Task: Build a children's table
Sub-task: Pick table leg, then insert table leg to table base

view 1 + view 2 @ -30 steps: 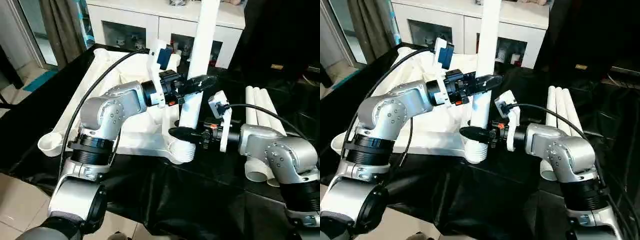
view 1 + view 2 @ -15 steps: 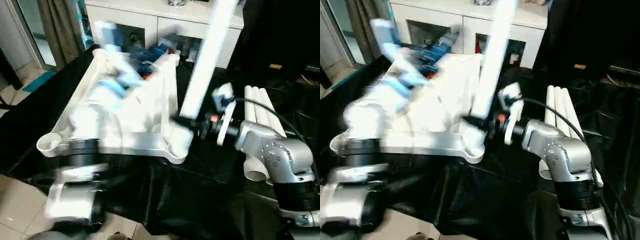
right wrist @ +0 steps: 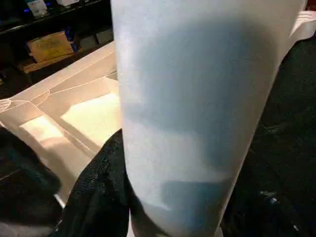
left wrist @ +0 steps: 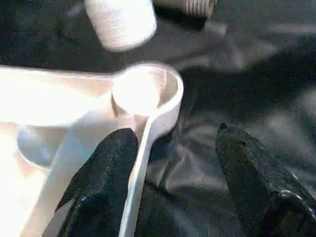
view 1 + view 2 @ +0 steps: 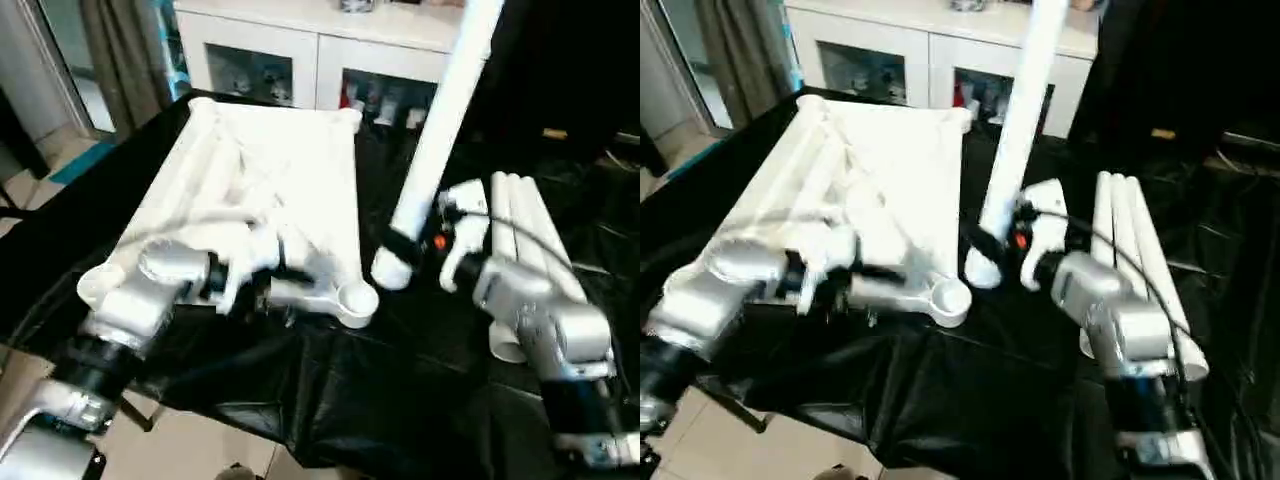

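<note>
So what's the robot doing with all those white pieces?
It is building a little white table. The table top lies upside down on the black-covered work table. The right end effector is shut on one white leg near its lower end, holding it tilted beside the empty corner socket, not in it. The left end effector is open at that corner, one finger on each side of the top's edge. Three more legs lie side by side on the right.
</note>
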You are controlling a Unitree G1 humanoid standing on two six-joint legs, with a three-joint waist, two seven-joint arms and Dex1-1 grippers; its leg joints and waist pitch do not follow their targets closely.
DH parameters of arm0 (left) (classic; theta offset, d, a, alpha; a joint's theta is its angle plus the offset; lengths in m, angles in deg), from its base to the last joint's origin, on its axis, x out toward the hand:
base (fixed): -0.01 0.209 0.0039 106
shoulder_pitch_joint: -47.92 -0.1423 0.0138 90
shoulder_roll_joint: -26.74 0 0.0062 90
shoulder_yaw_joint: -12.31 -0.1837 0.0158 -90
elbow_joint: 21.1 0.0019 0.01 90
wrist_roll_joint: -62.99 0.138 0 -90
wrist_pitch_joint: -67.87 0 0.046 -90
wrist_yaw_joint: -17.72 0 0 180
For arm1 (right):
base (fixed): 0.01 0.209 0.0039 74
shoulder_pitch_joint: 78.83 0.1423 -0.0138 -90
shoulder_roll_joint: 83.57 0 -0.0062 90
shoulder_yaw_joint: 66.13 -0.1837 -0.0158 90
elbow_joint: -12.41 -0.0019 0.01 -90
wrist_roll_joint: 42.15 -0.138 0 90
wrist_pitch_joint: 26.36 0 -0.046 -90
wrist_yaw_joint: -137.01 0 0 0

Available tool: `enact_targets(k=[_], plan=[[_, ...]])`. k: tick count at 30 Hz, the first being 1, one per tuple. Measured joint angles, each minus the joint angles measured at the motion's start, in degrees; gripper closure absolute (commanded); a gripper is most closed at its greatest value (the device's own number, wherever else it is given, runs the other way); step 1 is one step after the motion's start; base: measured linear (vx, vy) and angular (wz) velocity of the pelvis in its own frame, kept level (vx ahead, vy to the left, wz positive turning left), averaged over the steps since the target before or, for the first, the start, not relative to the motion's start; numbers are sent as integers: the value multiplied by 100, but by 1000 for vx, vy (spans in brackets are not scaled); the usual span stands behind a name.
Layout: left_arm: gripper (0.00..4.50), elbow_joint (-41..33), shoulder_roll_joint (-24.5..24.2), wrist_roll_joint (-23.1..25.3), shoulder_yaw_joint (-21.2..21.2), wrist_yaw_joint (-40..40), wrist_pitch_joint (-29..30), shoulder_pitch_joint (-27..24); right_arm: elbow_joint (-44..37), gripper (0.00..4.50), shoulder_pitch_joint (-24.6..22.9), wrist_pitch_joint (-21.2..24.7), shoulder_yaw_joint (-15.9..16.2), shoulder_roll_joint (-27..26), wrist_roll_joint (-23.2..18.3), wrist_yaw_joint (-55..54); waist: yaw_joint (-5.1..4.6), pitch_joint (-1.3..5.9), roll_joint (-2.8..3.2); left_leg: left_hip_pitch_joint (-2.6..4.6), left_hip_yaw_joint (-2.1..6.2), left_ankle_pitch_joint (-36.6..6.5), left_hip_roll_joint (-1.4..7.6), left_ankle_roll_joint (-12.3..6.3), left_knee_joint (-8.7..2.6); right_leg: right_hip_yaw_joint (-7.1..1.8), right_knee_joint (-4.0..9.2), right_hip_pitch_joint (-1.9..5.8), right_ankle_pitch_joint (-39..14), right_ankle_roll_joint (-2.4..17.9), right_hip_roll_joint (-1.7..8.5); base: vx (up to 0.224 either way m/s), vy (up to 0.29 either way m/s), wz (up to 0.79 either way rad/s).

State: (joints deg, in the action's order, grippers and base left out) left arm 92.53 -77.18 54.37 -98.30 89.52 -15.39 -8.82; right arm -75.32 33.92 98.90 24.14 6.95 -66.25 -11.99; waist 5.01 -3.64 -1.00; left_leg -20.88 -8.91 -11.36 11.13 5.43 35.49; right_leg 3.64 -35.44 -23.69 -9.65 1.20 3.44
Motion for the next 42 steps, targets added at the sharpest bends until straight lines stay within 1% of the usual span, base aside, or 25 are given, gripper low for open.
enact_targets(k=[2,3,6,8,9,13,15,18,19,20,21,22,23,26,28,30,32,35,36,38,42], plan=[[187,338,6,173,-64,6,-174,182,-37,260,-88,-1,9,-6,0,0,5,-2,7,1,2,1,0,3,0,0,-1,0,1,1,0,0,0,0],[187,550,1,252,-82,31,-282,298,-96,260,-145,-1,12,-7,-1,-5,5,-3,15,0,3,2,0,3,0,0,-1,1,1,2,0,0,0,0],[227,977,19,352,-140,105,-458,491,-231,260,-247,-9,12,-7,-7,-28,4,11,67,1,5,3,-2,4,0,-2,2,3,2,3,1,0,0,0],[234,1199,42,376,-143,174,-562,596,-236,260,-265,-10,10,-8,-7,-50,3,11,74,0,5,3,-1,4,0,-1,-2,2,2,3,0,0,0,0],[246,1474,118,389,-140,240,-673,712,-316,260,-320,-8,-9,-13,-11,-53,9,10,76,0,5,3,-1,4,-1,0,-1,2,2,3,0,0,0,0],[281,1930,181,503,-140,317,-904,810,-465,260,-372,-8,-2,-46,-52,-36,-3,14,104,-2,7,3,-1,4,-1,-2,1,4,2,3,0,0,0,0],[312,2167,228,554,-140,331,-1045,857,-465,260,-386,-8,1,-45,-51,-40,-2,14,117,0,7,3,-1,4,-1,-1,2,3,2,4,0,0,0,0],[325,2532,350,610,-140,375,-1215,993,-537,260,-420,6,0,-45,-51,-55,2,13,133,-1,7,2,-1,4,-1,0,3,3,2,4,0,0,0,0],[337,2576,379,610,-140,378,-1234,1017,-585,260,-419,17,6,-47,-53,-53,7,14,137,-1,8,3,-1,4,-1,0,3,3,2,4,0,0,0,0],[337,2609,396,610,-140,379,-1261,1020,-623,260,-419,18,5,-46,-54,-53,8,15,139,0,8,2,-1,4,-1,0,3,6,2,4,0,0,0,0],[354,2682,416,611,-140,379,-1303,1027,-647,260,-418,18,2,-37,-54,-49,6,16,140,0,8,2,-1,4,-1,0,3,9,2,4,0,0,0,0],[354,2736,434,613,-139,378,-1325,1034,-650,260,-418,18,2,-23,-54,-47,4,16,140,0,8,2,-1,4,-1,0,4,9,2,4,0,0,0,0],[368,2767,447,615,-128,372,-1339,1039,-649,260,-419,19,2,-12,-54,-47,5,16,140,2,8,2,-1,4,-1,0,4,8,2,4,0,0,0,0],[378,2964,486,622,-73,440,-1398,1170,-649,260,-418,20,1,-5,-53,-39,5,16,140,1,8,3,-1,4,-1,0,4,8,3,5,0,0,0,0],[406,3021,494,623,-39,532,-1447,1235,-647,260,-417,24,6,-5,-54,-18,6,16,141,1,7,2,-1,4,-1,-1,4,9,3,5,0,0,0,0],[416,3044,500,623,-36,551,-1449,1235,-647,260,-416,27,7,-1,-53,11,6,16,141,1,7,2,-1,4,-1,0,5,9,2,5,0,0,0,0],[438,3059,511,624,-22,556,-1442,1235,-630,260,-407,38,19,16,-51,39,7,16,141,0,7,2,-1,4,-1,-1,6,9,3,5,0,0,0,0],[450,3002,620,721,-19,376,-1455,1228,-479,260,-310,35,139,109,13,181,7,17,139,0,6,3,-1,4,-1,-1,8,12,3,5,2,0,0,0],[450,2881,710,839,-53,191,-1426,1224,-299,260,-211,25,241,149,49,252,4,18,136,0,4,2,-1,4,-1,-1,8,21,3,6,3,0,0,0],[450,2824,853,900,-69,0,-1377,1223,-167,260,-166,20,317,147,128,320,8,18,136,0,3,2,-1,4,-1,0,9,27,3,5,3,0,0,0],[450,2507,1111,898,-47,-326,-918,1120,139,260,8,-54,399,172,234,436,14,17,130,-1,1,3,0,3,-2,0,7,28,3,5,5,0,0,0]])
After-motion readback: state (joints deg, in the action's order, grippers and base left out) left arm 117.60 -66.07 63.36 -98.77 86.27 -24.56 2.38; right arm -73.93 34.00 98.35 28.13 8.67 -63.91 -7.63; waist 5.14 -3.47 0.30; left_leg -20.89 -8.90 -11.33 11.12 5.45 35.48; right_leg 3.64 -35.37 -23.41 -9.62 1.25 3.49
